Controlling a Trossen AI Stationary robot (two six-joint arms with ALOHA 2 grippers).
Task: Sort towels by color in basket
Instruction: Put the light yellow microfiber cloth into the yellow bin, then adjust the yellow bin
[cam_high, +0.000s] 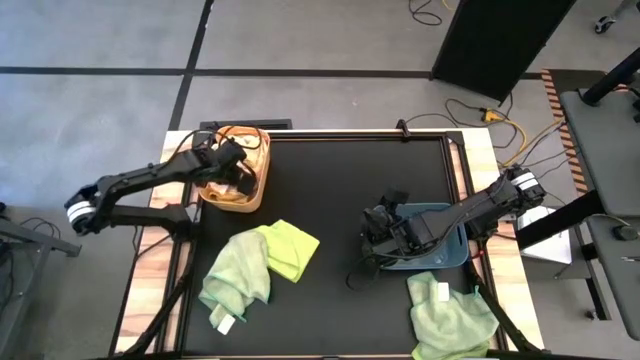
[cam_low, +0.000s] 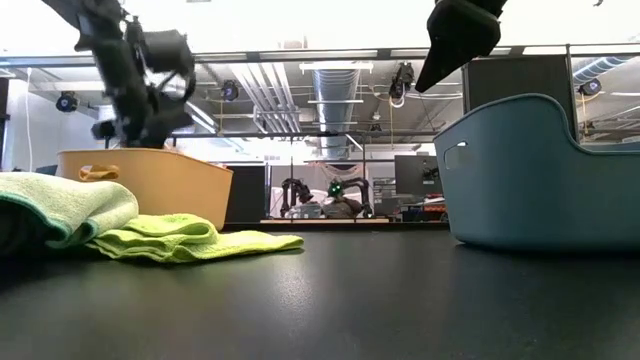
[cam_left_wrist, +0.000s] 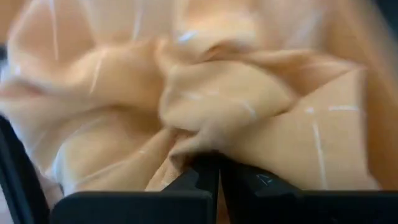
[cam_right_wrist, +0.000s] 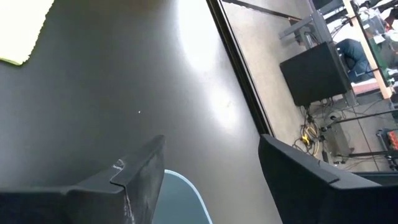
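Observation:
My left gripper is over the tan basket at the table's far left, shut on a peach-orange towel that fills its wrist view. In the low view the left gripper stands just above the basket's rim, where a bit of orange cloth shows. My right gripper is open and empty above the near left end of the blue basket. Two green towels lie overlapping at the table's near left. A third green towel lies at the near right. My left gripper pinches a bunched fold of the peach-orange towel between its two shut fingers. It comes from above, pointing down into the tan basket. The rest of the towel lies crumpled in the basket below it.
The blue basket stands at the table's right. The black mat between the two baskets is bare. The near-left green towels carry a white tag. Cables lie on the floor beyond the far right corner.

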